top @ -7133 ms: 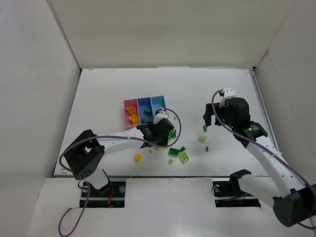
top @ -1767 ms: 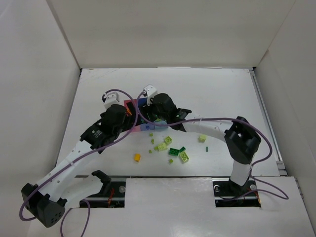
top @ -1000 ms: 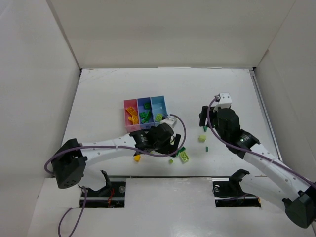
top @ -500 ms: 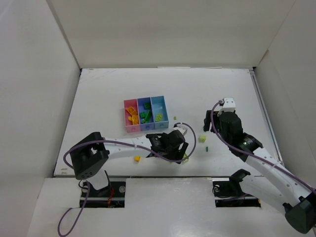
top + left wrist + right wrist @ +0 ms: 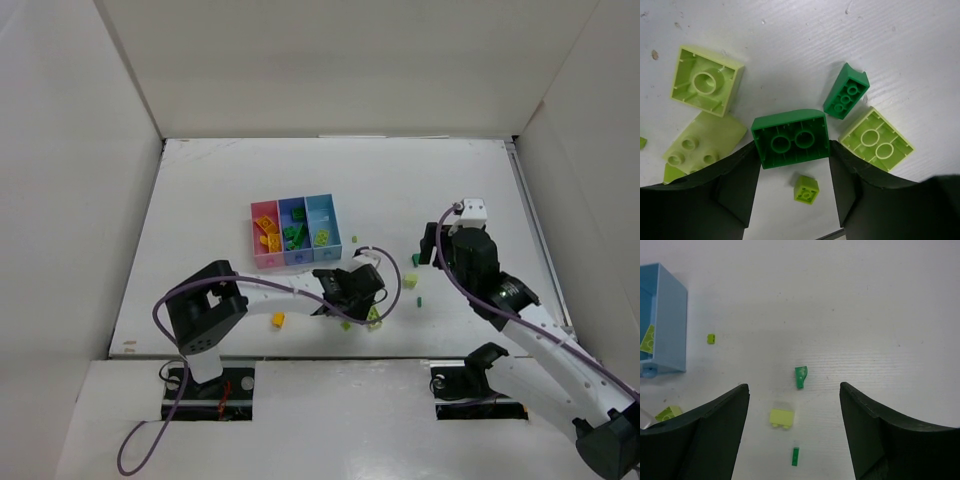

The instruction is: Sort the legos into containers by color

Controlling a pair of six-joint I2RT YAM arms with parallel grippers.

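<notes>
3 bins part-filled in top view; several legos loose on table. L wrist: left gripper fingers pinch both ends of dark green brick, not yet lifted. R wrist: right gripper wide, empty, above lime brick.

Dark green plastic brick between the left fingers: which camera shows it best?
Left wrist view: the dark green brick shows its hollow underside clearly. From above the left arm hides it; the right wrist view misses it.
</notes>
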